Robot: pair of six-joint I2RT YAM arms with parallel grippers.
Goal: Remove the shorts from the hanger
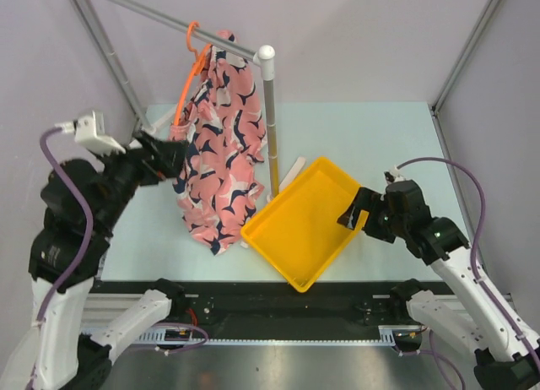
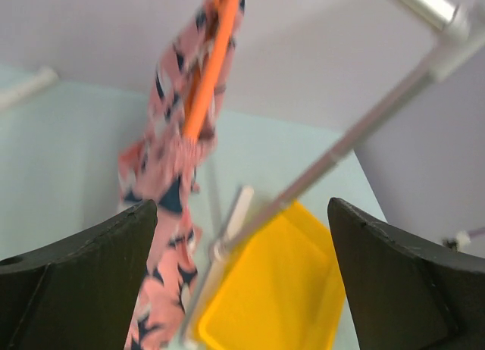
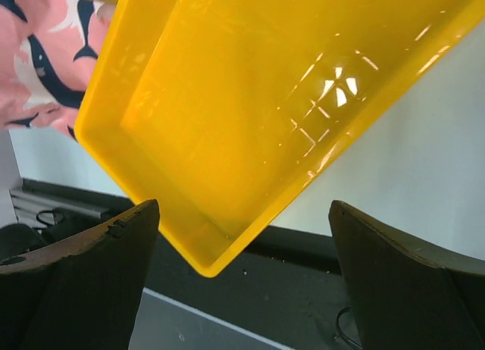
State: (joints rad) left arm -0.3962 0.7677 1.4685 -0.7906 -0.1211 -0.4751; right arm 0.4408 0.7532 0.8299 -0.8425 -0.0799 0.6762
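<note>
Plainly, the grey rail (image 1: pixel 169 20) is the biggest worry: its post stands just beyond the left tool (image 1: pixel 177 158), whose fingers are spread with nothing between them, and a hard tug could rock it. The shorts (image 1: pixel 221 145) hang directly ahead of that tool (loose cloth snags) and might miss the yellow tray (image 1: pixel 308 225) in front of the right tool (image 1: pixel 352 213), likewise spread and empty. Smallest, the hanger (image 1: pixel 187 86) above could unhook too.

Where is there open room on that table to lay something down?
Bare: the far right of the table, behind the yellow tray and right of the post; also the tray's own floor. Crowded: the middle, where the shorts hang close beside post and tray corner.
</note>
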